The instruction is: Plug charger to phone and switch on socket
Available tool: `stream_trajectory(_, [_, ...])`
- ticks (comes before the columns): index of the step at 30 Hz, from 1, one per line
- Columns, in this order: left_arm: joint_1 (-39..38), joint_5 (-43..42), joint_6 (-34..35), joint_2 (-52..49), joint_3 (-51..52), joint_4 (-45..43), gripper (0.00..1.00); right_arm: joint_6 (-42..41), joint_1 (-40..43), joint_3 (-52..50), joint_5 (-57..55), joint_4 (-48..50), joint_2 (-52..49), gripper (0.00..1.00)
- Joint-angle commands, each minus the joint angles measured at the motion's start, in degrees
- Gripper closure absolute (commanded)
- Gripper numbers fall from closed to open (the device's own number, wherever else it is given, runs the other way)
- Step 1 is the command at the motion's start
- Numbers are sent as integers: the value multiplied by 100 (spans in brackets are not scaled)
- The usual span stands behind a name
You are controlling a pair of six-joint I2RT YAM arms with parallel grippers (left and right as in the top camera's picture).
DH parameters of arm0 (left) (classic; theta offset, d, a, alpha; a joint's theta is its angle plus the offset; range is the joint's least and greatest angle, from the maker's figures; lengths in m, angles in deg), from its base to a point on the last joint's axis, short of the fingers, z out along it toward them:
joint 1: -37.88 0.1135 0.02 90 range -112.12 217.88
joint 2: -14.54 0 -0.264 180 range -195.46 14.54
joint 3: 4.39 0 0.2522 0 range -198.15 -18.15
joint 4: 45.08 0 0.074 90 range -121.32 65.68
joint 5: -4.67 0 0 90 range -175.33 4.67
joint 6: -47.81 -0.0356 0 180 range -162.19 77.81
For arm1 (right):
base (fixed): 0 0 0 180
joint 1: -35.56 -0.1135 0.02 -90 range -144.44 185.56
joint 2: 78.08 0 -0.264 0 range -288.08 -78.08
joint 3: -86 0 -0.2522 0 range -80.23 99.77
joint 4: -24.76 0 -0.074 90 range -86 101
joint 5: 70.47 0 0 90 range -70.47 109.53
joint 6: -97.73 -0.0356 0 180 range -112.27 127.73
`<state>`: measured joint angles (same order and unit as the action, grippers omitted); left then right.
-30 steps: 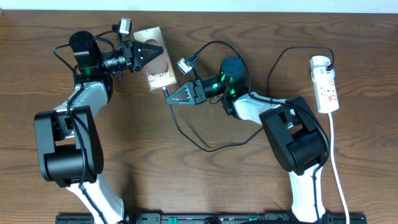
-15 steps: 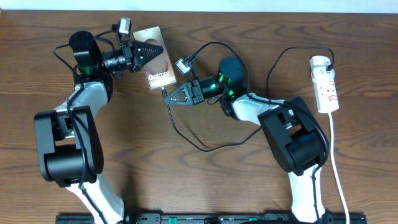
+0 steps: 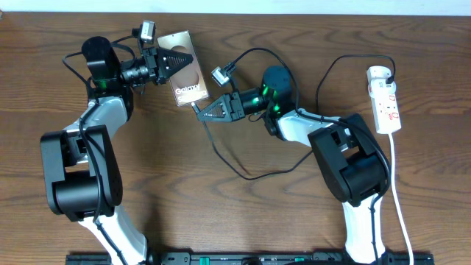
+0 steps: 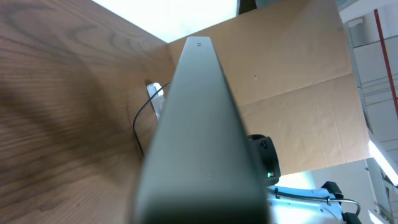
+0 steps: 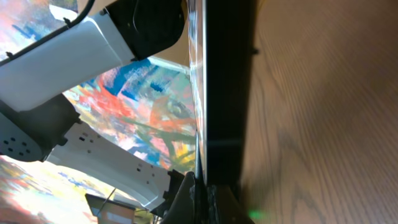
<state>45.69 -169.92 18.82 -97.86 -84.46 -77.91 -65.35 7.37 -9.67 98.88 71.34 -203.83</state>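
Brown wood-grain table (image 3: 147,184) seen from above, with two robot arms reaching toward its far edge. The left gripper (image 3: 176,60) has its jaws pinching the phone (image 3: 190,77), which lies face up at a slant near the far left of centre. In the left wrist view the phone (image 4: 199,137) fills the middle as a grey slab seen edge-on. The right gripper (image 3: 200,110) sits just at the phone's near end, jaws pressed together on the charger (image 3: 250,177); its black cable loops back across the table to the socket (image 3: 385,103), a white power strip lying well apart at the far right, its white cord (image 3: 401,206) trailing toward the near edge.
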Motion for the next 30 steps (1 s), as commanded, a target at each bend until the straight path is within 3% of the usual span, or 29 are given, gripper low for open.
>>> stream_trajectory(1, [-72, -542, -96, 11, -90, -33, 93, -15, 120, 133, -704, 57, -17, 99])
stream_trajectory(30, [90, -304, -28, 11, -90, -26, 93, 66, 120, 133, -656, 55, -17, 99])
